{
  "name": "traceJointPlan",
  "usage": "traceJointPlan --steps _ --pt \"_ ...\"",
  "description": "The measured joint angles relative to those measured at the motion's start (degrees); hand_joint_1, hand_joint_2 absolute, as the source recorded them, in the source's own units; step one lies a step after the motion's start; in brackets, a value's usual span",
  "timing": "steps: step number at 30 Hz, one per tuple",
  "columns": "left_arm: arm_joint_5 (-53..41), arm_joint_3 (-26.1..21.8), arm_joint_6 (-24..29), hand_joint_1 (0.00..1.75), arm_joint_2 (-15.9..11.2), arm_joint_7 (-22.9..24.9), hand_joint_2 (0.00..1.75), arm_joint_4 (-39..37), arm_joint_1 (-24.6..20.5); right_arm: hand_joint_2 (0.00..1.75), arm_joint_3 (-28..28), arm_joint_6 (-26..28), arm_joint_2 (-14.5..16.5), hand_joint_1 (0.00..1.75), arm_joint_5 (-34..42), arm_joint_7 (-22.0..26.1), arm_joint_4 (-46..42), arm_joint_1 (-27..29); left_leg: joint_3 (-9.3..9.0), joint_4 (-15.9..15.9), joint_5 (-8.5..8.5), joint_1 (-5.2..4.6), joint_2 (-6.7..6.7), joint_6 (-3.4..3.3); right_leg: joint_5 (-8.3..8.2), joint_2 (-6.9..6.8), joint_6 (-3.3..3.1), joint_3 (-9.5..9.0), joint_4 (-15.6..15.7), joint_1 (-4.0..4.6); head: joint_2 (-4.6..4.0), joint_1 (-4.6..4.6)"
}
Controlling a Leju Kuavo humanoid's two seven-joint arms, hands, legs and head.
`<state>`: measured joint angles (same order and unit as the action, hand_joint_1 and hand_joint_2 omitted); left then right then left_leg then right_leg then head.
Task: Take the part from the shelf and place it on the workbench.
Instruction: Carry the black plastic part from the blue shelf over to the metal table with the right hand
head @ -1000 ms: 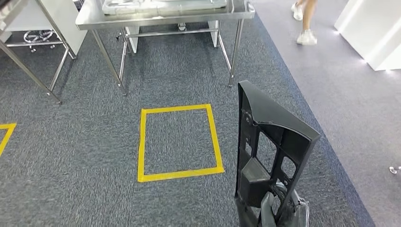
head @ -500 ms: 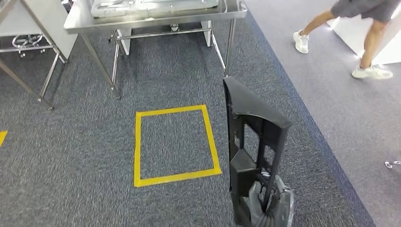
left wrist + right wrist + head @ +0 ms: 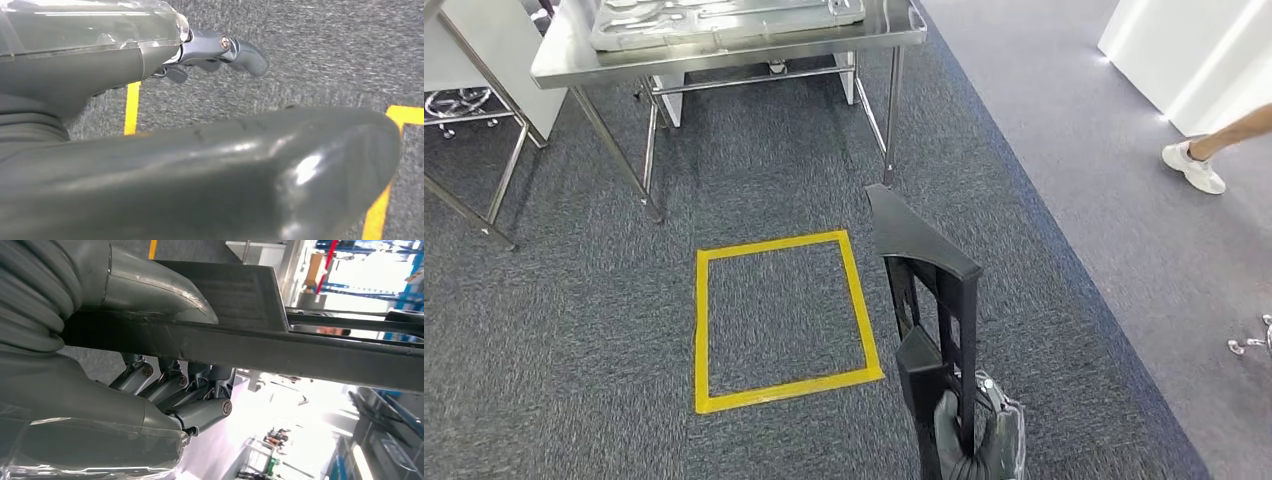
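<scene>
Above the carpet, right hand [image 3: 979, 440] gripping part [image 3: 924, 270]

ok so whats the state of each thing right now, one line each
black part: upright, held off the floor at its lower end
right hand: grips the part's lower end, thumb and fingers on opposite sides
left hand: holds nothing, fingers loosely extended over the carpet
workbench: standing ahead, a grey tray on top, the part not yet on it
yellow tape square: flat on the carpet, nothing inside
person's foot: on the lighter floor, at right
</scene>
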<state>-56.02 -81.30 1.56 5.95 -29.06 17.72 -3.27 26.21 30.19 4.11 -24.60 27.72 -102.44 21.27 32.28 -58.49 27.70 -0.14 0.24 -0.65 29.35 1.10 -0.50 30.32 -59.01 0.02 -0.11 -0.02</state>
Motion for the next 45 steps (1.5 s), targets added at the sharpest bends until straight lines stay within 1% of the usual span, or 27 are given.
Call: traceJointPlan --steps 2,4,7,8,10,12,13,14,17,18,20,22,24,25,26,28,29,30,33,35,37,39,40,41,43,44,45 --pt "0.0 0.0 0.0 0.00 0.3 -0.1 0.00 -0.1 0.0 1.75 0.0 0.4 -0.2 1.75 -0.2 -0.5 -0.4 0.6 -1.00 1.0 0.09 0.09 -0.03 -0.54 -0.10 -0.08 0.77 -0.19 -0.6 -0.21 0.00 0.02" --pt "-0.2 0.0 0.2 0.00 0.6 -0.2 0.00 -0.1 0.0 1.75 0.0 1.0 -0.4 1.75 -0.6 -1.4 -1.2 1.4 -2.23 1.6 0.18 0.39 0.00 -1.09 1.47 -0.30 1.26 1.19 -3.7 -0.30 0.00 0.20" --pt "-0.6 0.0 0.7 0.00 1.0 -0.1 0.00 -0.2 0.0 1.75 -0.7 1.7 -0.5 1.75 -1.7 -3.5 -2.5 2.5 -3.14 1.8 0.93 0.55 0.07 -1.21 5.40 -0.47 2.03 7.55 -13.3 -0.77 0.00 0.36" --pt "-0.6 0.0 0.9 0.00 1.1 0.3 0.00 -0.2 0.1 1.75 -1.1 1.7 -0.5 1.75 -2.0 -4.3 -3.0 3.0 -3.59 1.8 1.34 0.61 0.05 -1.07 5.62 -0.55 2.30 9.25 -15.0 -0.98 0.00 0.35" --pt "-0.6 0.0 1.3 0.00 1.2 1.6 0.00 -0.4 0.1 1.75 -2.2 1.2 -0.5 1.75 -2.0 -5.2 -3.9 3.6 -4.94 1.8 2.37 0.86 0.01 -0.67 2.95 -0.79 2.62 9.69 -12.5 -1.34 0.00 0.37" --pt "-0.4 0.0 1.4 0.00 1.0 2.6 0.00 -0.8 0.1 1.75 -3.0 0.5 -0.4 1.75 -1.6 -5.5 -4.8 3.7 -6.47 1.8 3.64 1.10 0.05 -0.03 -2.08 -1.26 2.83 7.65 -5.5 -1.50 0.00 0.41" --pt "-0.4 0.0 1.4 0.00 0.8 2.8 0.00 -1.0 0.0 1.75 -3.4 0.1 -0.4 1.75 -1.4 -5.5 -5.2 3.7 -6.91 1.8 4.21 1.13 0.11 0.38 -3.41 -1.49 2.59 6.89 -3.0 -1.40 0.00 0.43" --pt "-0.5 0.0 1.3 0.00 0.7 3.0 0.00 -1.2 -0.1 1.75 -3.7 -0.2 -0.3 1.75 -1.3 -5.5 -5.7 3.9 -7.21 2.0 4.71 1.08 0.19 0.82 -4.14 -1.64 2.18 6.53 -1.6 -1.24 0.00 0.44" --pt "-0.6 0.0 1.0 0.00 0.3 3.0 0.00 -1.6 -0.3 1.75 -4.4 -0.9 0.1 1.75 -1.0 -5.4 -6.6 4.6 -7.97 1.3 4.65 1.00 0.31 1.91 -3.46 -1.40 0.44 5.58 -1.0 -1.13 0.00 0.39" --pt "-0.6 0.0 1.0 0.00 0.2 3.1 0.00 -1.7 -0.3 1.75 -4.5 -1.1 0.3 1.75 -1.0 -5.4 -6.8 4.8 -7.56 -0.4 4.27 1.06 0.27 2.11 -3.11 -1.32 -0.03 4.84 -0.7 -1.21 0.00 0.29" --pt "-0.7 0.0 0.9 0.00 0.0 3.1 0.00 -1.9 -0.4 1.75 -4.8 -1.3 0.6 1.75 -0.9 -5.4 -7.1 5.0 -3.93 -6.9 4.74 1.18 0.20 2.39 -2.22 -1.24 -0.77 3.27 -0.4 -1.16 0.01 -0.03" --pt "-0.7 0.0 0.9 0.00 0.0 3.1 0.00 -2.1 -0.3 1.75 -5.0 -1.4 0.7 1.75 -0.9 -5.3 -7.2 5.2 1.34 -13.6 7.95 1.17 0.17 2.52 -1.05 -1.09 -1.19 1.98 -0.3 -0.88 0.01 -0.23" --pt "-0.7 0.0 0.9 0.00 0.0 3.4 0.00 -2.3 0.0 1.75 -5.2 -1.4 0.8 1.75 -1.7 -5.4 -7.2 5.5 4.65 -15.0 10.88 1.04 0.18 2.15 0.30 -1.03 -1.45 0.31 -0.3 -0.45 0.00 -0.23" --pt "-0.8 0.0 1.0 0.00 -0.1 3.5 0.00 -2.4 0.1 1.75 -5.3 -1.4 0.9 1.75 -2.5 -5.6 -7.2 5.7 5.22 -13.4 10.53 0.88 0.23 1.71 1.05 -1.15 -1.51 -0.68 -0.3 -0.18 0.00 -0.24" --pt "-0.8 0.0 1.0 0.00 -0.1 3.7 0.00 -2.4 0.2 1.75 -5.4 -1.3 1.1 1.75 -3.3 -5.7 -7.1 6.0 5.26 -10.5 8.32 0.55 0.53 0.96 1.85 -1.39 -1.57 -1.70 -0.3 0.09 0.00 -0.24" --pt "-0.9 0.0 1.1 0.00 -0.4 3.8 0.00 -2.5 0.3 1.75 -5.6 -1.3 1.4 1.75 -4.3 -5.9 -7.1 6.3 4.86 -5.2 1.51 -0.37 1.48 -0.75 3.38 -1.88 -1.40 -3.45 -0.3 0.51 0.00 -0.09" --pt "-0.9 0.0 1.1 0.00 -0.5 3.8 0.00 -2.6 0.2 1.75 -5.6 -1.3 1.5 1.75 -4.5 -5.9 -7.1 6.4 4.58 -3.7 -0.85 -0.77 1.87 -1.27 4.06 -2.15 -1.14 -4.05 -0.1 0.59 0.00 -0.01" --pt "-0.9 0.0 1.1 0.00 -0.6 3.8 0.00 -2.6 0.2 1.75 -5.7 -1.3 1.6 1.75 -4.6 -6.0 -7.0 6.5 4.32 -3.0 -1.84 -0.98 1.81 -1.51 4.40 -2.41 -0.80 -4.61 -0.2 0.60 0.00 0.07" --pt "-0.9 0.0 1.1 0.00 -0.6 3.9 0.00 -2.7 -0.1 1.75 -5.8 -1.3 1.8 1.75 -4.7 -6.0 -7.0 6.6 2.19 -1.2 -1.22 -0.67 0.44 -1.87 3.64 -2.84 0.40 -4.94 -2.5 0.41 0.01 0.03" --pt "-0.9 0.0 1.1 0.00 -0.7 3.9 0.00 -2.8 -0.1 1.75 -5.9 -1.4 1.9 1.75 -5.0 -6.1 -7.0 6.6 0.36 -0.1 -1.05 -0.25 -0.33 -2.17 4.07 -2.07 0.95 -2.32 -7.4 0.17 0.01 0.05" --pt "-1.0 0.0 1.2 0.00 -0.7 3.9 0.00 -2.8 -0.1 1.75 -6.0 -1.9 1.9 1.75 -5.4 -6.4 -7.0 6.7 -0.79 0.4 -0.56 -0.03 -1.20 -2.21 7.18 -1.40 1.52 2.01 -12.8 -0.32 0.01 0.11" --pt "-1.2 0.0 1.3 0.00 -0.7 3.9 0.00 -2.8 -0.1 1.75 -6.3 -2.4 1.9 1.75 -5.7 -6.8 -6.9 6.9 -1.83 0.5 0.26 0.32 -2.39 -1.83 9.95 -1.31 2.29 5.24 -14.4 -0.91 0.01 0.10" --pt "-1.4 0.0 1.5 0.00 -0.7 3.9 0.00 -2.8 -0.1 1.75 -6.4 -2.5 2.0 1.75 -5.9 -6.9 -6.8 7.0 -2.48 0.4 0.79 0.56 -3.07 -1.52 9.42 -1.25 2.64 5.80 -13.0 -1.20 0.00 0.11" --pt "-1.5 0.0 1.6 0.00 -0.7 3.8 0.00 -2.9 0.0 1.75 -6.5 -2.6 2.0 1.75 -6.1 -7.0 -6.8 7.0 -3.22 0.4 1.37 0.82 -3.75 -1.15 7.25 -1.00 2.96 5.74 -10.3 -1.49 0.00 0.12" --pt "-1.7 0.0 1.7 0.00 -0.7 3.8 0.00 -3.0 0.0 1.75 -6.8 -2.9 2.1 1.75 -6.7 -7.1 -6.7 7.2 -4.39 0.3 2.53 1.17 -5.00 -0.31 0.73 0.46 3.34 5.12 -4.2 -1.97 0.00 0.23" --pt "-1.8 0.0 1.8 0.00 -0.7 3.8 0.00 -3.0 -0.1 1.75 -7.0 -3.1 2.2 1.75 -7.0 -7.2 -6.6 7.3 -4.59 0.2 3.05 1.25 -5.48 0.15 -1.34 1.09 3.12 4.90 -2.4 -1.97 0.01 0.29" --pt "-1.9 0.0 1.8 0.00 -0.7 3.8 0.00 -3.0 -0.1 1.75 -7.1 -3.2 2.3 1.75 -7.3 -7.4 -6.5 7.4 -4.77 0.1 3.33 1.27 -5.86 0.64 -2.33 1.42 2.69 4.85 -1.6 -1.86 0.01 0.36"
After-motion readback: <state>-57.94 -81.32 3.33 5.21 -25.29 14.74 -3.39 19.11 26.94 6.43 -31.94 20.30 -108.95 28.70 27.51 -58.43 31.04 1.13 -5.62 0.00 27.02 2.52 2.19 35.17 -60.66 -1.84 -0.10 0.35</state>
